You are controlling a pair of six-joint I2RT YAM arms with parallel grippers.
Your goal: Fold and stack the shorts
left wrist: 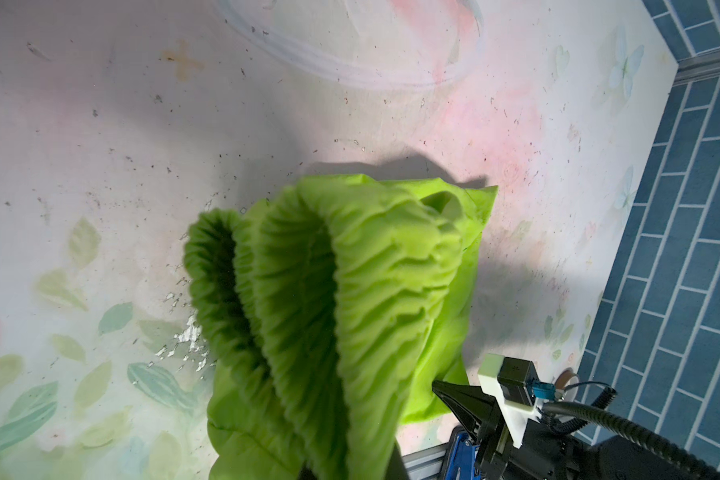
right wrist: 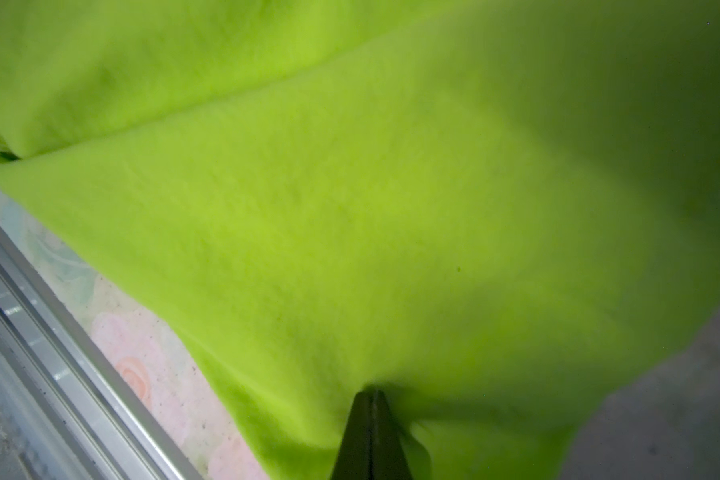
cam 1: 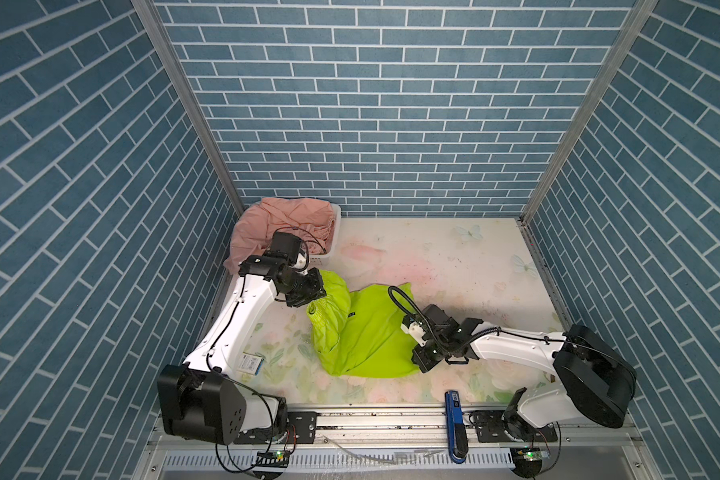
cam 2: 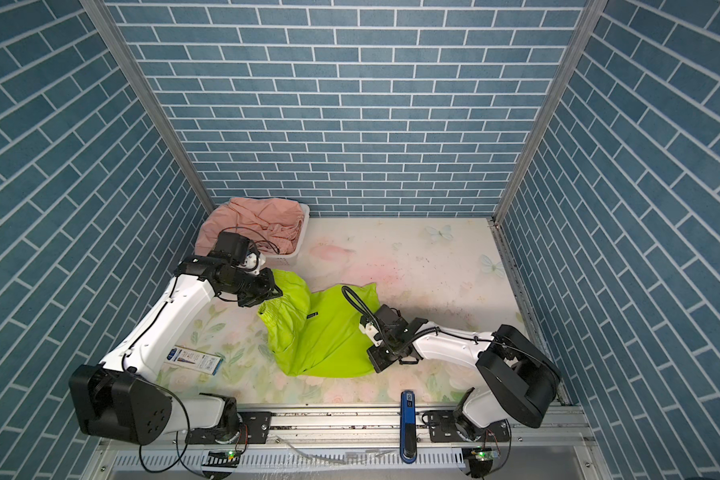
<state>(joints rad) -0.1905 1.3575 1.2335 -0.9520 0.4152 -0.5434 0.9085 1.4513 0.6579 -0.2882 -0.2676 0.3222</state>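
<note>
Right wrist view is filled by the neon lime-green soft fabric shorts (right wrist: pixel 350 187). My right gripper (right wrist: pixel 371 392) has its black jaws pressed together on a pinch of that cloth, near what looks like a leg hem. In both top views that pinch sits at the garment's near right corner, toward the front edge of the floral-printed desk (cam 1: pixel 454 257).

My left gripper (cam 1: pixel 316 293) is clamped on the gathered elastic waistband (left wrist: pixel 308 291) and holds it off the desk, so the ribbed band droops in a loop in the left wrist view. I take it the two holds are at opposite ends so I can draw the garment taut and lay it flat for folding.

The dusty salmon-pink fabric shorts (cam 1: pixel 283 224) lie heaped in the white perforated plastic basket (cam 1: pixel 336 214) at the desk's far left corner, out of the way while the green pair is handled.

My left arm has its elbow raised and its forearm reaching toward the far left, wrist tipped down. My right arm stretches low from the front right corner, forearm nearly level, wrist turned toward the desk's middle.
</note>
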